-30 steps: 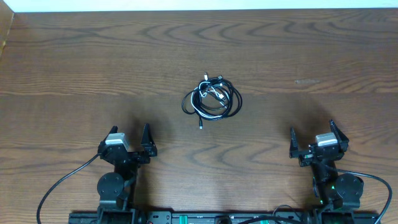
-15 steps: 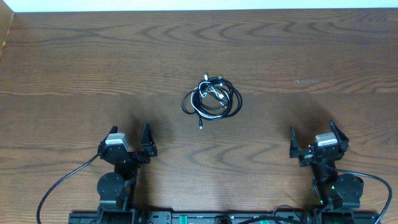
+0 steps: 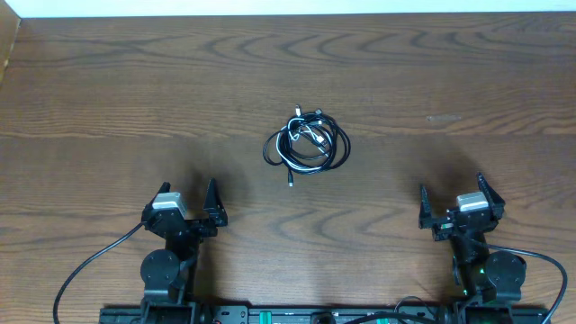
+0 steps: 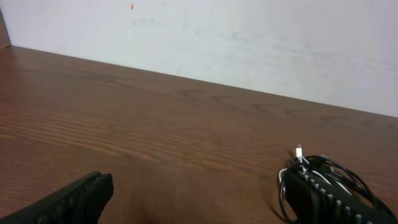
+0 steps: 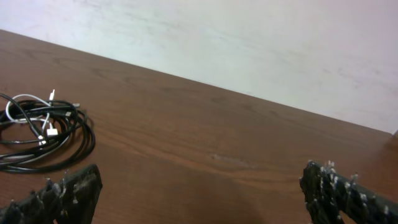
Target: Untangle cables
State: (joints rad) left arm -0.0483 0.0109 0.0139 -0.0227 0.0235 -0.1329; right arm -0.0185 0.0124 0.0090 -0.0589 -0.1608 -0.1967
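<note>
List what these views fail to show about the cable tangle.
Overhead: the cables are too small to count cords or trace crossings.
Left wrist: a finger covers the tangle's near side, and the bottom edge cuts off more.
Right wrist: the picture's left edge cuts off part of the tangle, and the plug types are too small to tell.

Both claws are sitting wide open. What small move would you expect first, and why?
Probably the left claw reaching forward toward the cables. They lie in one tangled coil in the middle of the table, untouched, while it and the right claw stand open and empty at the near edge. A loose plug end pokes out on the near side, seemingly an easy first pinch.
</note>
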